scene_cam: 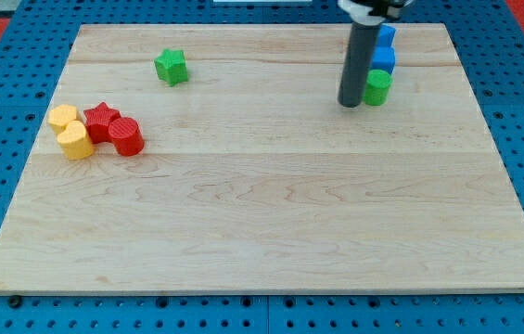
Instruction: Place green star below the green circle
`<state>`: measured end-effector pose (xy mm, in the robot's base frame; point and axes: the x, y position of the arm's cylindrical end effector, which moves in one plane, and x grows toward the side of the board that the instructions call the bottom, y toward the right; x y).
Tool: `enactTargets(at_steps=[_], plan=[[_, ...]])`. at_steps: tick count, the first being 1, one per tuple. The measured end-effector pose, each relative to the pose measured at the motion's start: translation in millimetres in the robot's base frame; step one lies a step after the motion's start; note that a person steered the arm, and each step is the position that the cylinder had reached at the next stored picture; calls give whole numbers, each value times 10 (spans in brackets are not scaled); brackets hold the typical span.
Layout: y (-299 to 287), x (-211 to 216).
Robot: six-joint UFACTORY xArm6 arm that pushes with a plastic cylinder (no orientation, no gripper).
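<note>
The near half of the board [262, 241] is bare wood. Further up, at the view's left, a small group lies close together: a yellow heart [75, 141], a yellow block [61, 116], a red star [102, 119] and a red cylinder [126, 136].

Further still, my tip [350, 104] stands just left of the green circle [377, 87], very near it or touching; I cannot tell which. It is only a rod, so it has nothing to open and it holds nothing. Behind the circle two blue blocks [384, 57] are stacked toward the top edge.

The green star [172, 67] is near the top, left of centre, well apart from the circle. It has no long axis; one point seems to face the top.

I judge the push has not started. Next the tip must go to the star's left side and push it rightward, then down, to the place under the circle.
</note>
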<state>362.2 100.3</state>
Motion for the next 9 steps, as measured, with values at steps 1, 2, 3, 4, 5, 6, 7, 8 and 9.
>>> enactTargets(at_steps=[1, 2, 3, 4, 5, 6, 7, 8, 9], plan=[[-415, 8], [-536, -350], [-764, -719], [-1147, -955], [-1669, -955], [-2125, -955], [-2587, -955], [-3007, -910], [-3228, -731]])
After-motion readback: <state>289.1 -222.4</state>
